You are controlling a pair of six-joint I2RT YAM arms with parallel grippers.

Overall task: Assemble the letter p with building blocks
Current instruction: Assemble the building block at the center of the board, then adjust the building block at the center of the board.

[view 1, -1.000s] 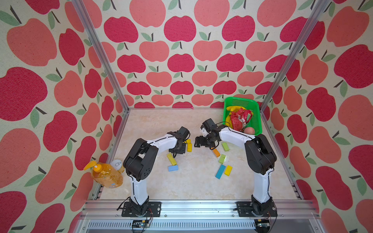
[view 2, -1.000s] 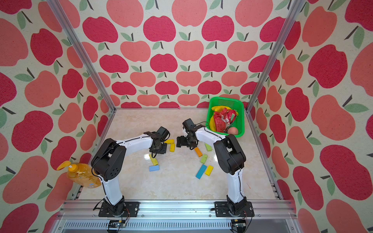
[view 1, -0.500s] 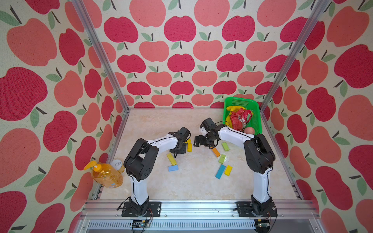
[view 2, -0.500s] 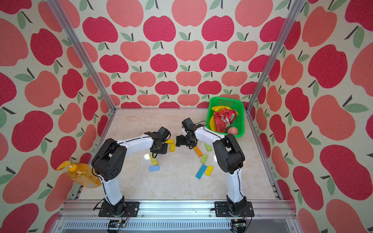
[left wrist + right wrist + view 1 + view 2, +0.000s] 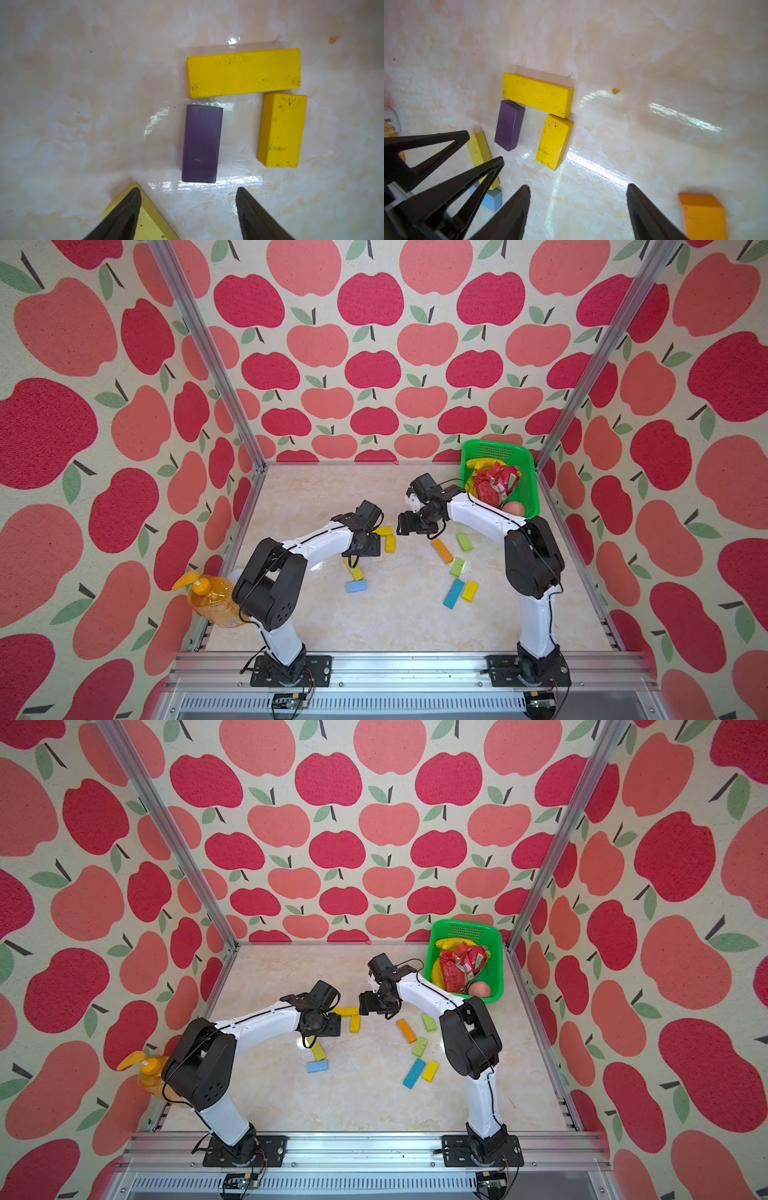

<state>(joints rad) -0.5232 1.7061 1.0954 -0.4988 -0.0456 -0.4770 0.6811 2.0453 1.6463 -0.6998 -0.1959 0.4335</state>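
In the left wrist view a long yellow block (image 5: pixel 244 72) lies crosswise, with a purple block (image 5: pixel 200 143) and a short yellow block (image 5: pixel 282 129) under its two ends, small gaps between them. My left gripper (image 5: pixel 188 193) hangs open just in front of the purple block, touching nothing; a pale yellow block (image 5: pixel 149 224) lies under one finger. My right gripper (image 5: pixel 578 191) is open and empty beside this group, with an orange block (image 5: pixel 704 216) near it. In a top view the left gripper (image 5: pixel 368 547) hides the purple block.
Loose blocks lie to the right: orange (image 5: pixel 442 551), two light green (image 5: pixel 464 541) (image 5: pixel 457 566), blue (image 5: pixel 454 593), yellow (image 5: pixel 470 590). A light blue block (image 5: pixel 357 586) lies front left. A green basket (image 5: pixel 494 448) stands back right, an orange bottle (image 5: pixel 210 597) at the left edge.
My left gripper has opened and let go of the purple block, which now lies on the table. My right gripper's jaws have narrowed a little.
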